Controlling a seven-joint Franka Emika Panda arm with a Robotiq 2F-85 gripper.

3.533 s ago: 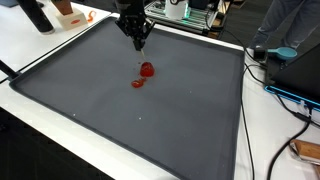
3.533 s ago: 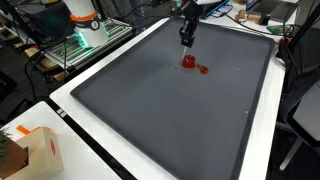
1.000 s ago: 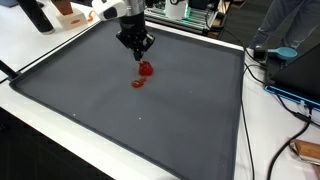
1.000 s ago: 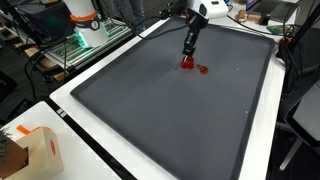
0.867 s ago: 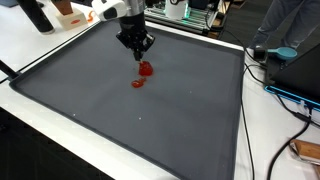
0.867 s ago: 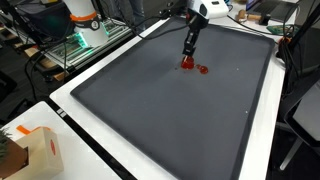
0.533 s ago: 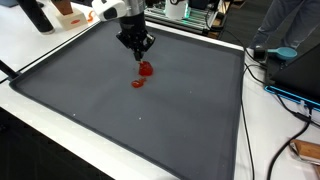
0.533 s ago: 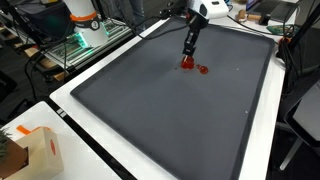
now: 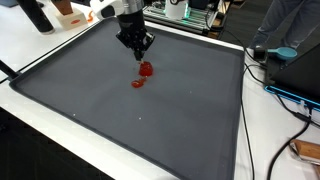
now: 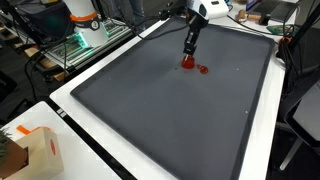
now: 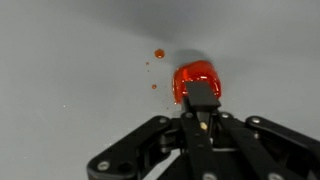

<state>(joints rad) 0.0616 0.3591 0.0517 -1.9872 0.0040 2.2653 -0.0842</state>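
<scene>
The wide grey mat [image 9: 170, 120] looks matt and finely textured, like rubber or dense cloth, and the tabletop [image 9: 50, 115] framing it is smooth and white. The red blob [image 11: 195, 77] is glossy and translucent, like wet plastic or jelly. The gripper [image 11: 203, 100] shows matt black plastic links, and the near-left box [image 10: 35, 150] is pale cream with a red circle and an orange tab.

No text seems legible anywhere

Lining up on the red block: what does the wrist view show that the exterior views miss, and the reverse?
Wrist only: tiny red specks on the mat, and the claw nearly closed. Exterior only: a flat red patch beside the red block, the white table, a cream box. Both: the claw's tip close by the block.
</scene>
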